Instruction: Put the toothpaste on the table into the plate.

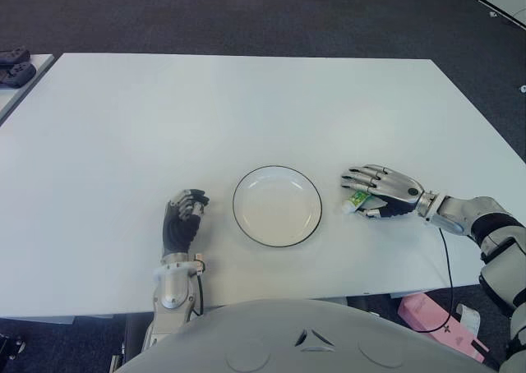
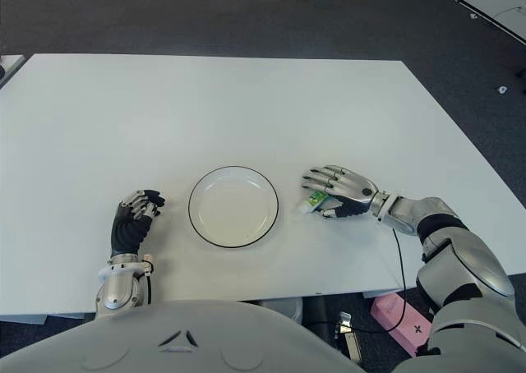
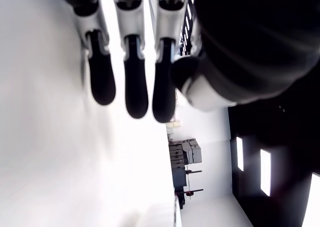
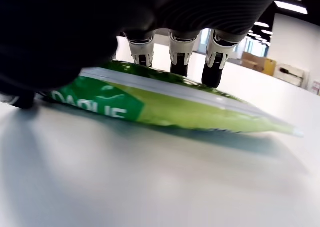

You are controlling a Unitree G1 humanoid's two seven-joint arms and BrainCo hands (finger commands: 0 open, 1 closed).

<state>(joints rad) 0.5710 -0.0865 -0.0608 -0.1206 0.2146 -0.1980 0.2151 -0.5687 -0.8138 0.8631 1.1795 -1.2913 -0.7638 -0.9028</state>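
The green toothpaste tube [image 4: 165, 104] is lying flat on the white table [image 1: 246, 110], just to the right of the plate [image 1: 277, 206] and outside its rim. The right hand [image 1: 380, 194] is arching over it — fingers [image 4: 180, 57] reaching down on the tube's far side, the thumb sitting at its near end, the tube lying between them. I cannot tell whether they are actually gripping it. The left hand [image 1: 182, 221] is showing just left of the plate, fingers loosely curled and holding nothing.

White table [image 1: 246, 102] on dark carpet floor [image 1: 246, 16] (speckled grey).
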